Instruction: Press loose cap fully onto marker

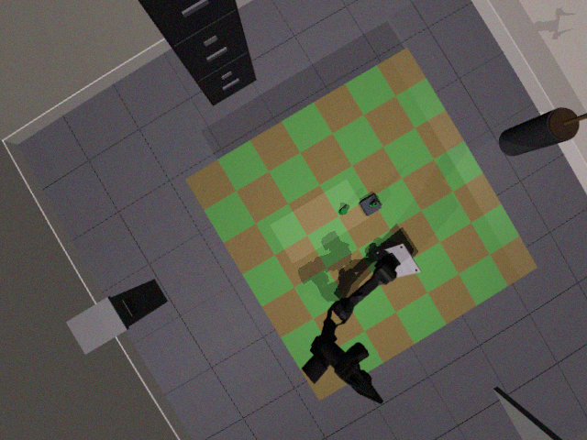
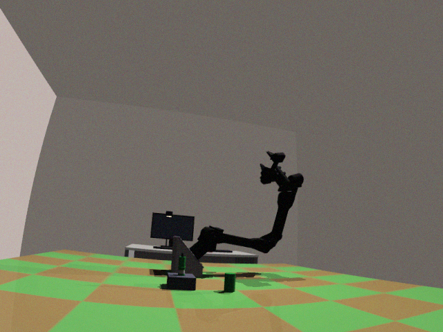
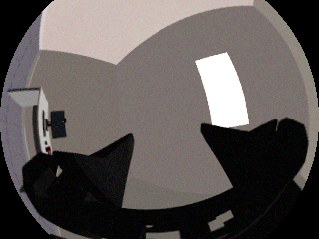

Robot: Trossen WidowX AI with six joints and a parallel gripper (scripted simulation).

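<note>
Holder block: the dark grey square block [image 1: 365, 206] [image 2: 181, 282] sits on the green-and-tan checkered table top [image 1: 331, 106] [image 2: 129, 296], well inside its edges.
Marker: the slim green marker with a pale band [image 1: 373, 203] [image 2: 182, 263] stands upright in the block, its dark tip bare.
Cap: the small green cylindrical cap [image 1: 343, 209] [image 2: 229, 282] stands loose near the block, to its left from above, a strip of table between them.
Mounting bracket: the pale wedge-shaped bracket [image 1: 410, 267] [image 2: 178, 261] stands behind the block from where I look, apart from it.
Arm: the black jointed arm [image 1: 365, 290] [image 2: 282, 214] bends away from the block, leaving open air above marker and cap.
Gripper: the black two-fingered gripper [image 1: 371, 376] [image 2: 264, 158] [image 3: 167, 133] is spread wide, nothing between its fingers, raised high and well apart from the block.
</note>
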